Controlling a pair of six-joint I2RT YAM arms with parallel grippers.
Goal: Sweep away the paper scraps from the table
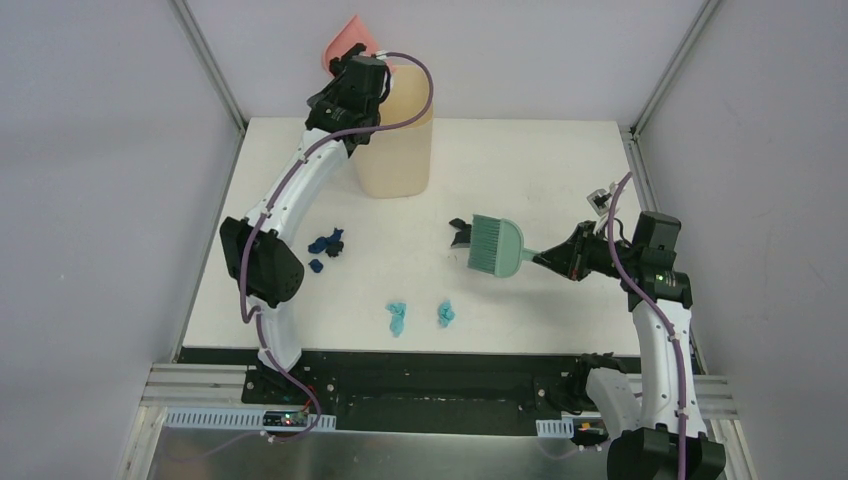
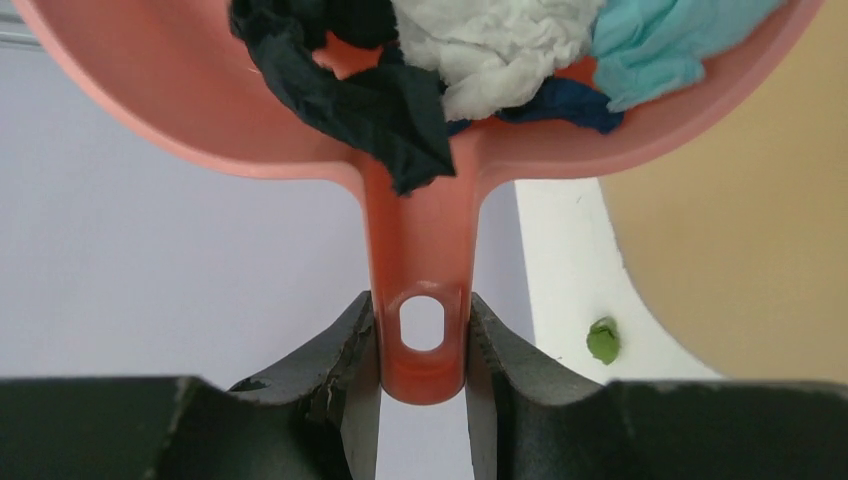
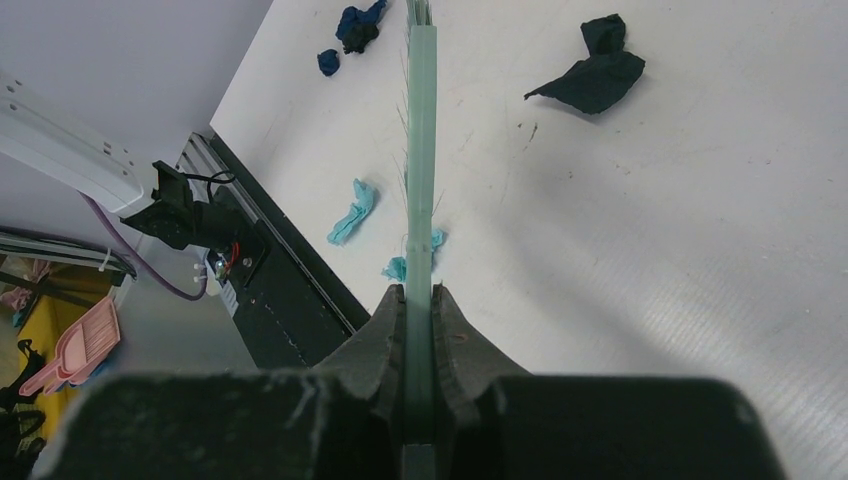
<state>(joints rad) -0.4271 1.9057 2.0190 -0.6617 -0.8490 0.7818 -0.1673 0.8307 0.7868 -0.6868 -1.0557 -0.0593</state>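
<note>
- We see the table (image 1: 560, 180), white and matte, lying between grey walls, with both arms reaching over it from the near edge
- The cream bin (image 1: 395, 165) stands upright at the far side, left of the middle
- The pink dustpan (image 2: 180, 90) hangs raised by the bin's top, at its far left in the top view. Its pan carries paper scraps (image 2: 490, 50) heaped together in black, white, navy and light blue
- The teal brush (image 1: 495, 245) sits right of the middle, its head toward the left. Its bristles are held clear of the table
- The left gripper (image 2: 424, 345) pinches the dustpan's handle at the end with the hanging hole, one finger pressed on each side
- The right gripper (image 3: 420, 310) is clamped tight on the brush's thin handle
- More scraps lie loose on the table: a black wad (image 1: 461, 235) just beside the brush's head, navy wads (image 1: 327, 243) near the left arm, and two light blue wads (image 1: 397, 318) close together toward the near edge
- A green wad (image 2: 603, 340) rests by the bin's foot in the left wrist view
</note>
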